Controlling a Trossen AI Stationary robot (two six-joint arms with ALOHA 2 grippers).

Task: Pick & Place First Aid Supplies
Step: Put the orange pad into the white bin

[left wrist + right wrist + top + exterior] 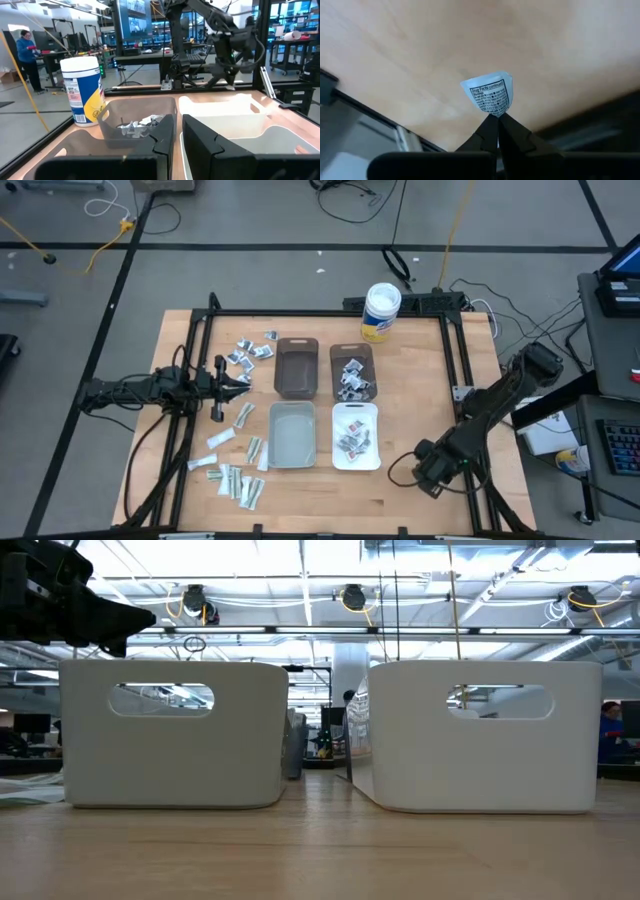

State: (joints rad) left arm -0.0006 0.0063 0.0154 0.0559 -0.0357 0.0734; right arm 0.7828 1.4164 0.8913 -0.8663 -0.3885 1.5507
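A: Where's the packet now?

B: Pinched by one corner in the right gripper, jaws pressed together on it, its long axis running out past the tips. That gripper hangs over the bench well off from the white bin.

A: And the left gripper?

B: Far side of the white bin, above the loose packets, jaws nearly together and empty. The right one is plainly nearer, I'd say.

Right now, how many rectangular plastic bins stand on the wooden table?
4, in a two-by-two block: brown bin and grey bin on the tub side, pale grey bin and white bin on the other.
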